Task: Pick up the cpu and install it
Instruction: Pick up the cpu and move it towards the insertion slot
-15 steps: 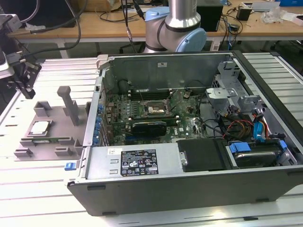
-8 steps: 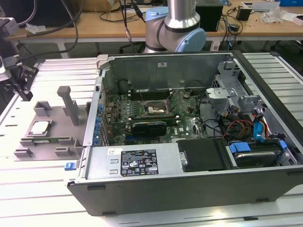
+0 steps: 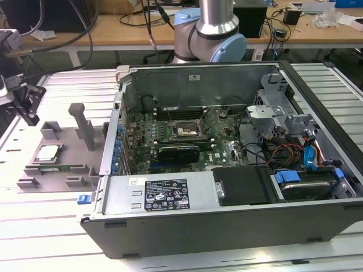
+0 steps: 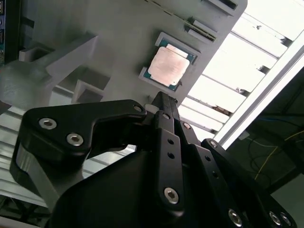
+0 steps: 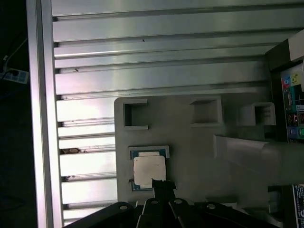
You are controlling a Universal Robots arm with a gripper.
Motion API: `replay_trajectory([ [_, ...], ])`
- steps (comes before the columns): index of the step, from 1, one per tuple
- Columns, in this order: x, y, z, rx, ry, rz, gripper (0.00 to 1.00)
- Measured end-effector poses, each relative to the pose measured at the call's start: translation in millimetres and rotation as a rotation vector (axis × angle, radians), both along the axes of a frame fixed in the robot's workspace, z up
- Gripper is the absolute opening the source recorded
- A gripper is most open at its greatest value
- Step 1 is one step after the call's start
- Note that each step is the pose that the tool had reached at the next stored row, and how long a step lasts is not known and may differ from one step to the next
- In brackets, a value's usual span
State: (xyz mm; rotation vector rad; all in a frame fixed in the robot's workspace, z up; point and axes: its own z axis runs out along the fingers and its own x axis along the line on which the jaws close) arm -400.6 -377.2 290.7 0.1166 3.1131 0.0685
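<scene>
Silver-grey square cpu chip with a thin greenish rim (image 3: 46, 153): lies flat in a shallow square recess of the tray. It sits at the exterior view's left, at mid-height of the frame. Top face bare, not gripped.

Pale grey moulded fixture tray (image 3: 71, 154): rests on the ribbed aluminium table (image 3: 51, 226), just beside the case. It carries several small pockets and an upright grey post (image 3: 85, 127).

Black two-fingered gripper (image 4: 162, 99): fingers pressed together into one narrow tip, with nothing between them. In both wrist views the tip stands over one edge of the cpu; it does not touch the chip.

Grey metal computer case (image 3: 227, 226): centre and right of the exterior frame, lying open on the table.

Green motherboard (image 3: 142, 136): inside the case, bearing a dark square socket frame with metal edges (image 3: 184, 131). A long black rectangular expansion card (image 3: 178, 152) lies just below the socket in the frame.

Silver and pale blue arm joint (image 3: 210, 28): top centre of the exterior frame, behind the case.
</scene>
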Motion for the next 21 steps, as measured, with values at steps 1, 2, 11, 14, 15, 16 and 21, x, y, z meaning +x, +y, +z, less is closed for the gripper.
replay_trajectory([
  [1,-1.8,0.0,-2.3,-0.0001,0.0001,0.0,0.11],
  [2,-3.2,-0.1,-5.8,0.0,0.0,0.0,0.11],
  [11,-5.5,-1.5,-25.0,-0.0001,0.0001,0.0,0.11],
  [14,-5.6,-8.7,-36.2,0.0001,-0.0001,0.0,0.11],
  [15,-5.7,-9.8,-38.8,0.0,0.0,0.0,0.11],
  [16,-5.8,-10.7,-40.6,-0.0001,0.0002,0.0,0.11],
  [21,-5.7,-12.9,-50.8,0.0,0.0,0.0,0.11],
])
